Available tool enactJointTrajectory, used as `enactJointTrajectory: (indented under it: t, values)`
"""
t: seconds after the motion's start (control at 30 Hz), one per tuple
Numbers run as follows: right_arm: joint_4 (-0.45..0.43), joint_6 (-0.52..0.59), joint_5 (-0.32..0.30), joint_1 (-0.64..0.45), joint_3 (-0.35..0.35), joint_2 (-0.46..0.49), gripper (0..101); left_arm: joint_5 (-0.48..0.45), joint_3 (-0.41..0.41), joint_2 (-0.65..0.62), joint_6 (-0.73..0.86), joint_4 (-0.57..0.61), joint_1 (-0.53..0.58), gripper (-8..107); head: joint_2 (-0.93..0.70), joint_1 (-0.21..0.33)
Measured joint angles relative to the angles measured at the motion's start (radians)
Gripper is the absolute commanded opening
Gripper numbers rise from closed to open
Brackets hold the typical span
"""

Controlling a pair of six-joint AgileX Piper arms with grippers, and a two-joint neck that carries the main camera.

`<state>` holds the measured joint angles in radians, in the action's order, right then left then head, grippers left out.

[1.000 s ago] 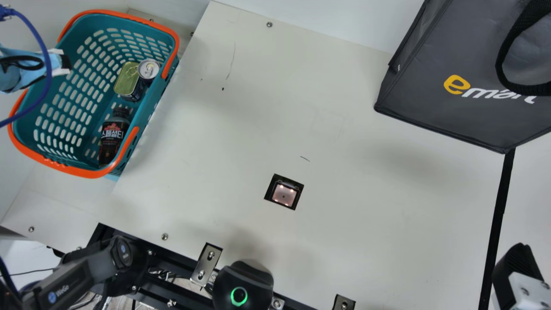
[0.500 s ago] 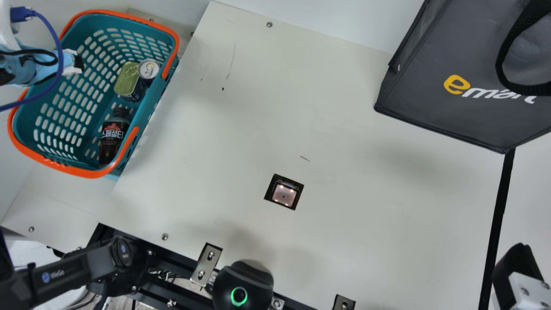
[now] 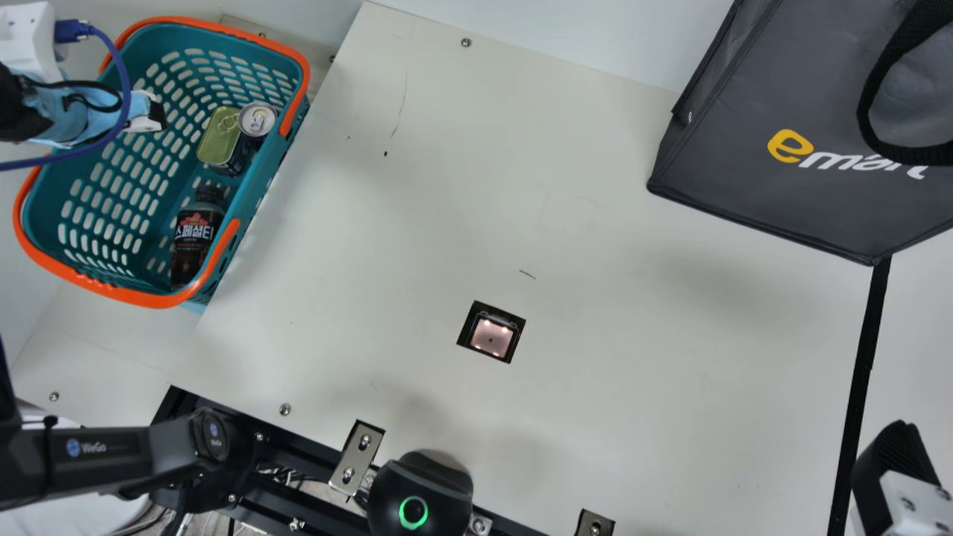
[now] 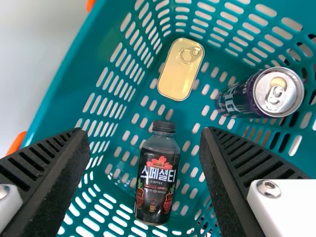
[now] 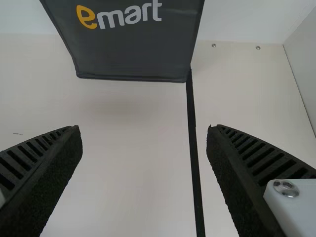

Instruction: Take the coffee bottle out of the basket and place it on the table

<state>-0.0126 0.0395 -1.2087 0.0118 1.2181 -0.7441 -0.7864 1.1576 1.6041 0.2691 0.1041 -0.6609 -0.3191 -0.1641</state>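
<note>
**Moved in over the basket, with no hold yet on the coffee bottle**

Brought the left end effector farther in over the basket during the last second, coming across from its outer side in the main view. Arrived with ribbed fingers spread wide, pinching nothing. Left the coffee bottle where found, inside the basket, apparently on its side, with the cap toward the flat tin and the drink can off to one side. Kept the right end effector parked across the tabletop near the shopping bag, likewise spread and empty.

Gained, by the look of it, a usable approach: framed the bottle between the left fingers in the wrist view, though probably still well above it. Counted therefore as reaching only, with grasp, lift and placement all to come. Called next for lowering between the basket walls, straddling the bottle's body and closing. Risked brushing the rim or a wall on the way down, or slipping on the smooth, rounded sides.
</note>
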Motion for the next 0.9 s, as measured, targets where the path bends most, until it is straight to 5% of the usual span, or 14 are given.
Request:
enactJointTrajectory:
  t: [0.9]
  values:
    - [0.000,0.000,0.000,0.000,0.000,0.000,91,0.127,-0.003,0.214,0.071,0.038,0.022,90,0.000,0.000]
